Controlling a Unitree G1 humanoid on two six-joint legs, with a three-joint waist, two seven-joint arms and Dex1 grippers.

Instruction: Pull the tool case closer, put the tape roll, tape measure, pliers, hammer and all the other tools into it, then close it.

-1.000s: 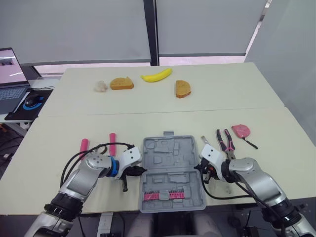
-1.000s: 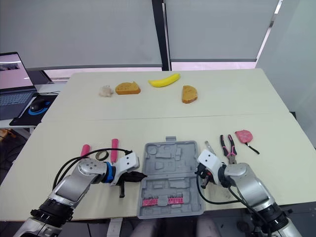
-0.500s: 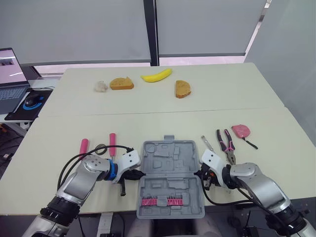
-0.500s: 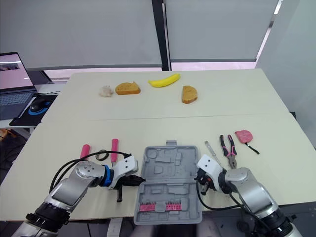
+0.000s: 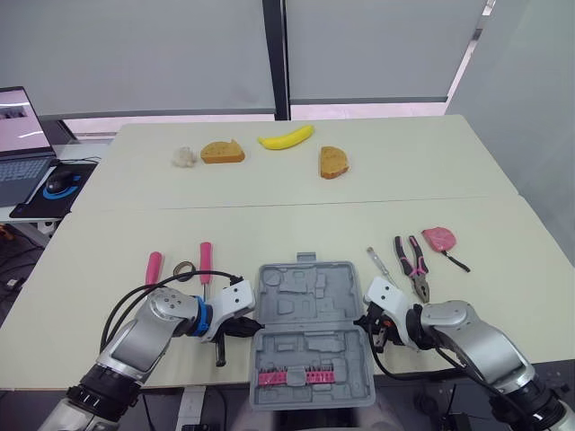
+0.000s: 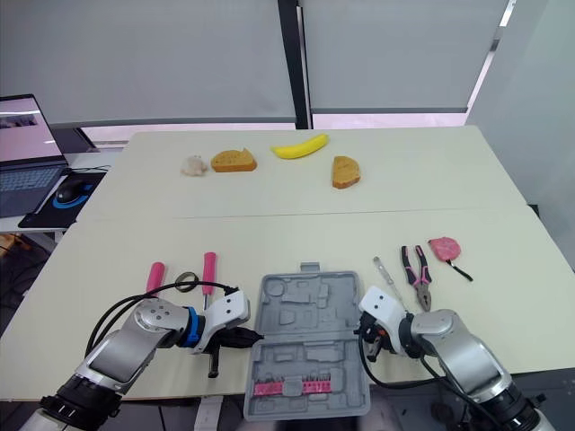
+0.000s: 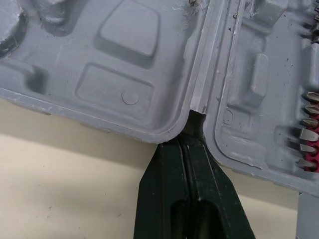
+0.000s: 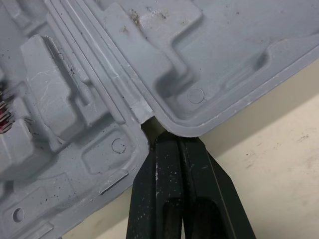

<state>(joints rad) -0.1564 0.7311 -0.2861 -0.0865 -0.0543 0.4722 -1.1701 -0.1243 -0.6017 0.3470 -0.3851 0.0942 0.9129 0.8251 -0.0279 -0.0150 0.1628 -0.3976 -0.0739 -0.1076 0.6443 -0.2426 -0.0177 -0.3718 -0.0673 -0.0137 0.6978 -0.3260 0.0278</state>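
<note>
Left gripper [image 7: 191, 135] and right gripper [image 8: 167, 135] — each with fingers pressed together — hook the hinge notches on either side of the open tool case [image 5: 310, 310], apparently to drag it nearer.

A banana [image 5: 286, 137] lies at upper centre between two bread slices [image 5: 221, 152], with a small pale lump [image 5: 183, 157] left of them. A laptop [image 5: 18, 148] and mouse [image 5: 56, 184] sit at the left edge.
</note>
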